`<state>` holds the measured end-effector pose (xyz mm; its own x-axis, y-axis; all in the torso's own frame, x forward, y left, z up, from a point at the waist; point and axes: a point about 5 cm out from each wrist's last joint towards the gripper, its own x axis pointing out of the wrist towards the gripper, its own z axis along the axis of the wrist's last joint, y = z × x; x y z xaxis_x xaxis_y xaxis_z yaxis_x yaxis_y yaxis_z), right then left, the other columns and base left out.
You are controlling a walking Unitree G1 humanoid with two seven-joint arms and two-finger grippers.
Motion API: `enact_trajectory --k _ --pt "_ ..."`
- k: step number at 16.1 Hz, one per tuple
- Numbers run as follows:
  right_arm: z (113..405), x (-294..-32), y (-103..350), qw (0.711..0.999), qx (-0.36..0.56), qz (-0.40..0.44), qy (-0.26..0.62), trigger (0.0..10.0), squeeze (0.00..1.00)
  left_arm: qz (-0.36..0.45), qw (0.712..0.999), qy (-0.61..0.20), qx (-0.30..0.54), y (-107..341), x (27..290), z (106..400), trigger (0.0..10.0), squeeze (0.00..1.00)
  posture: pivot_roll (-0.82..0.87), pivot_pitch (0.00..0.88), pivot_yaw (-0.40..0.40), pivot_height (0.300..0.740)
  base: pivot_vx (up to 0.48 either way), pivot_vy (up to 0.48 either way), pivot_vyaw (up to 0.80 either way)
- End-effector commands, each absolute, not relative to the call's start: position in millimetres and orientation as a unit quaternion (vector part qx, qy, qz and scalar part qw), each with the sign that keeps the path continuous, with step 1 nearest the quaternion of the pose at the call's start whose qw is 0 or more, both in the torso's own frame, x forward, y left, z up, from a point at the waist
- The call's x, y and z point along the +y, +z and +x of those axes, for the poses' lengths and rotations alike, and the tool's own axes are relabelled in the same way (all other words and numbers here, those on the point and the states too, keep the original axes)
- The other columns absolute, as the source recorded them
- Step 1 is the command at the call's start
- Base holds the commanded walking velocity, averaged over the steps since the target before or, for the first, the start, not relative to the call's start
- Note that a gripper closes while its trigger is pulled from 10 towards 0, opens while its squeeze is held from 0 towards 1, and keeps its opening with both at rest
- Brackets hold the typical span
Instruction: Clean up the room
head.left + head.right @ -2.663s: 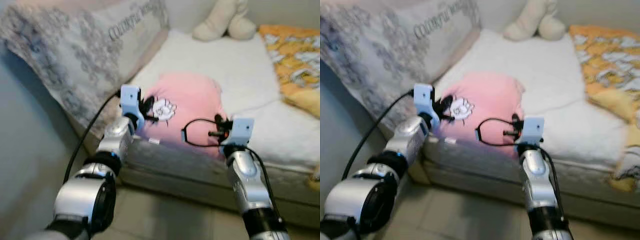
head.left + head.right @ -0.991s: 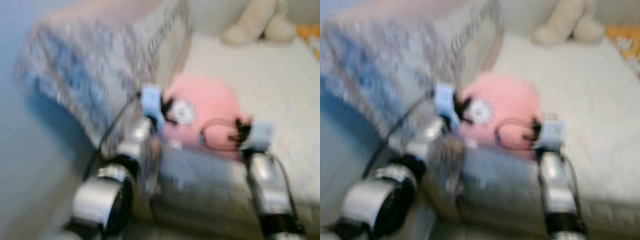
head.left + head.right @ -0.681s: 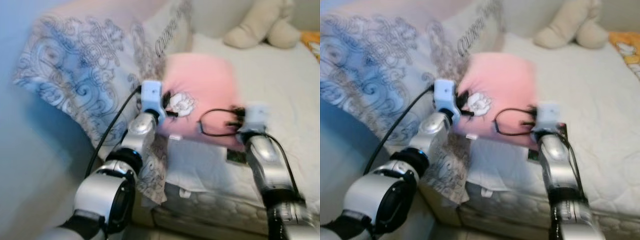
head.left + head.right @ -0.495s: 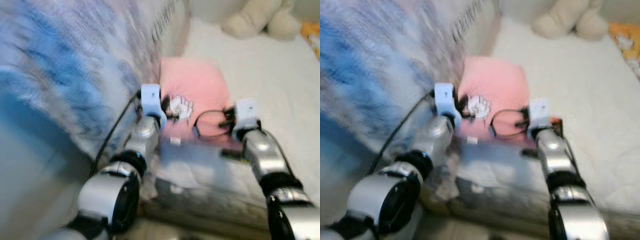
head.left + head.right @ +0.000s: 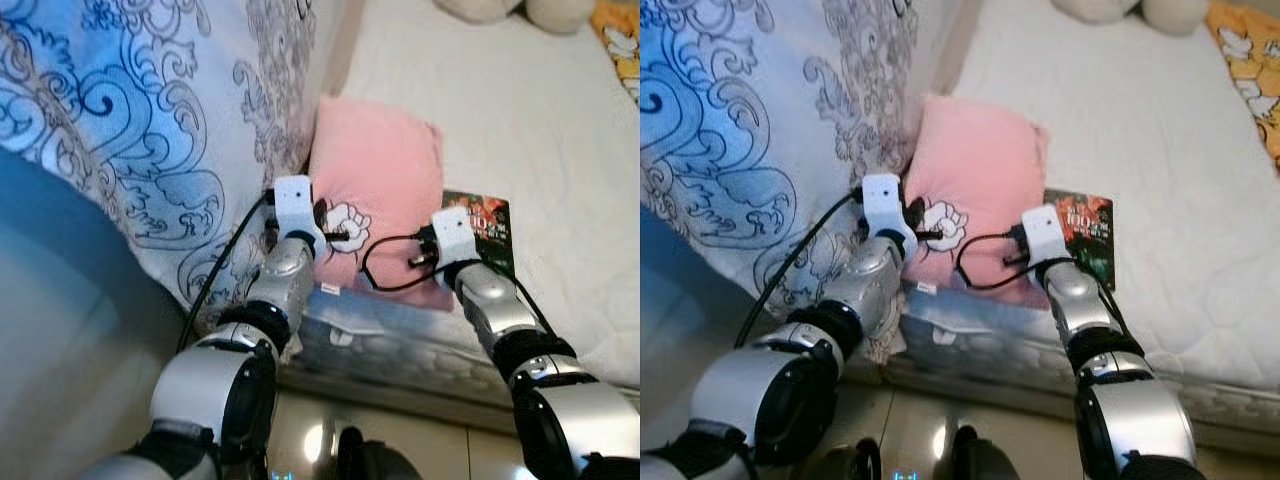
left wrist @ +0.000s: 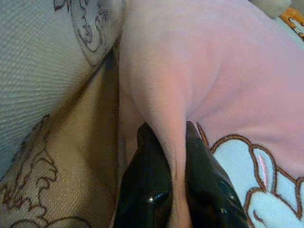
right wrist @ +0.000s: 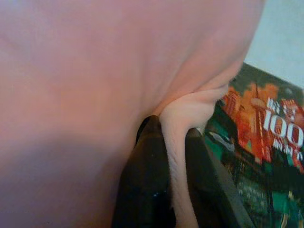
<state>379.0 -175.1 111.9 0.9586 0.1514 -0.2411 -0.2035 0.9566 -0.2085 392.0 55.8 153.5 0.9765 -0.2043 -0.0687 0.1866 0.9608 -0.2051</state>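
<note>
Between both grippers we hold the soft pink embroidered pillow (image 5: 375,170): left gripper (image 6: 172,187) and right gripper (image 7: 176,164) each pinch a fold; next, seat it against the grey patterned cushion (image 5: 130,110).

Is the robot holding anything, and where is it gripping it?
Both grippers pinch the pink pillow: left gripper and right gripper each clamp a fabric fold at its near edge.

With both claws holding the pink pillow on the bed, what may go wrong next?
1. Each claw, left and right, pinches only a thin fold of the pink pillow, so the fabric may slip out.
2. The book lies partly under the pillow and may be dragged off the bed.
</note>
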Motion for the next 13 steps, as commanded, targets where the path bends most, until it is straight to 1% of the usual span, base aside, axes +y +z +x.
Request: enact_trajectory --k 1,4,6,8,10,11,13 --pt "376.7 -175.5 106.2 0.985 0.119 -0.094 0.080 10.0 1.00 -0.075 0.991 -0.108 0.011 171.7 51.4 396.6 10.0 1.00 0.00 0.304 -0.079 0.740 0.000 0.000 0.00" --pt "377.5 -175.9 110.2 0.991 0.095 -0.064 0.063 10.0 1.00 -0.046 0.989 -0.137 -0.024 185.6 48.1 398.7 10.0 1.00 0.03 0.266 -0.068 0.740 0.000 0.000 0.00" --pt "376.8 -174.5 112.8 0.994 0.073 -0.051 0.065 10.0 1.00 -0.059 0.987 -0.148 -0.030 184.4 48.4 397.4 10.0 1.00 0.04 0.256 -0.064 0.740 0.000 0.000 0.00" --pt "375.3 -175.7 116.8 0.996 0.049 -0.028 0.063 10.0 1.00 -0.053 0.981 -0.186 -0.030 174.7 43.4 391.5 10.0 1.00 0.07 0.239 -0.055 0.740 0.000 0.000 0.00" --pt "373.3 -177.7 116.0 0.997 0.045 -0.026 0.063 10.0 1.00 -0.054 0.977 -0.206 -0.019 165.5 39.0 386.7 10.0 1.00 0.07 0.234 -0.053 0.740 0.000 0.000 0.00" --pt "372.0 -179.4 115.6 0.997 0.040 -0.035 0.062 10.0 1.00 -0.045 0.975 -0.215 -0.019 161.7 37.5 384.4 10.0 1.00 0.07 0.220 -0.053 0.740 0.000 0.000 0.00" --pt "367.5 -190.4 119.1 0.998 0.021 -0.031 0.045 10.0 1.00 -0.040 0.970 -0.236 -0.049 165.1 41.9 382.2 10.0 1.00 0.08 0.159 -0.043 0.740 0.000 0.000 0.00"
